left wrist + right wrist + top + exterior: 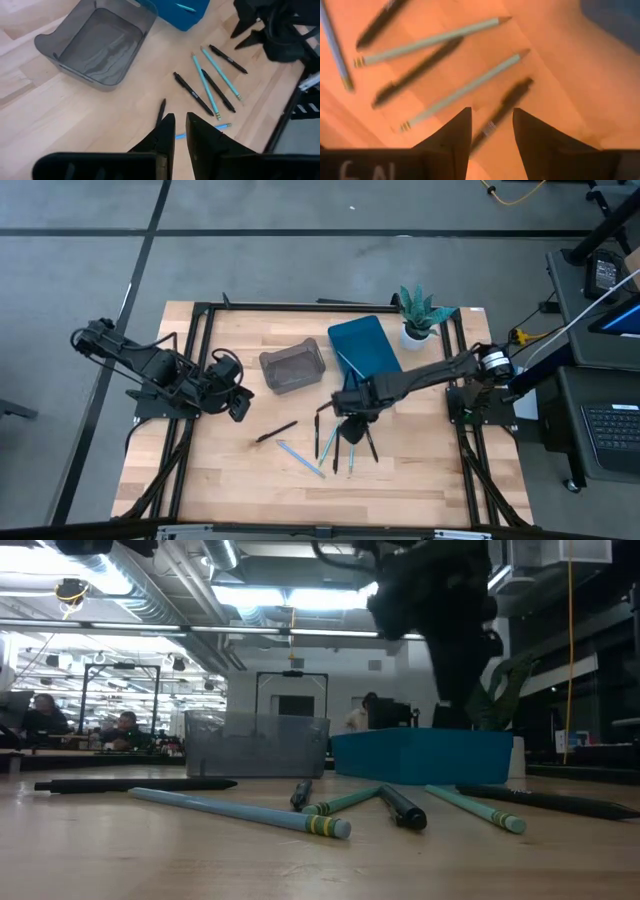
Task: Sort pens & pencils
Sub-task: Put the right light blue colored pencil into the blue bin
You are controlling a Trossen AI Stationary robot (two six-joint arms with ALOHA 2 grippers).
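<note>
Above the pens & pencils point(335, 445), right end effector point(352, 418).

You can read very little here: only pale handwritten marks, roughly "6 A", on the body of the right gripper point(491, 131) in the right wrist view. The pens point(192, 93) carry a small light print, but you can't make it out, and nothing else bears legible lettering.

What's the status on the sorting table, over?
Right gripper open, above a black pen. Left gripper moving at table's left. Pens and pencils loose. Nothing blocking.
</note>
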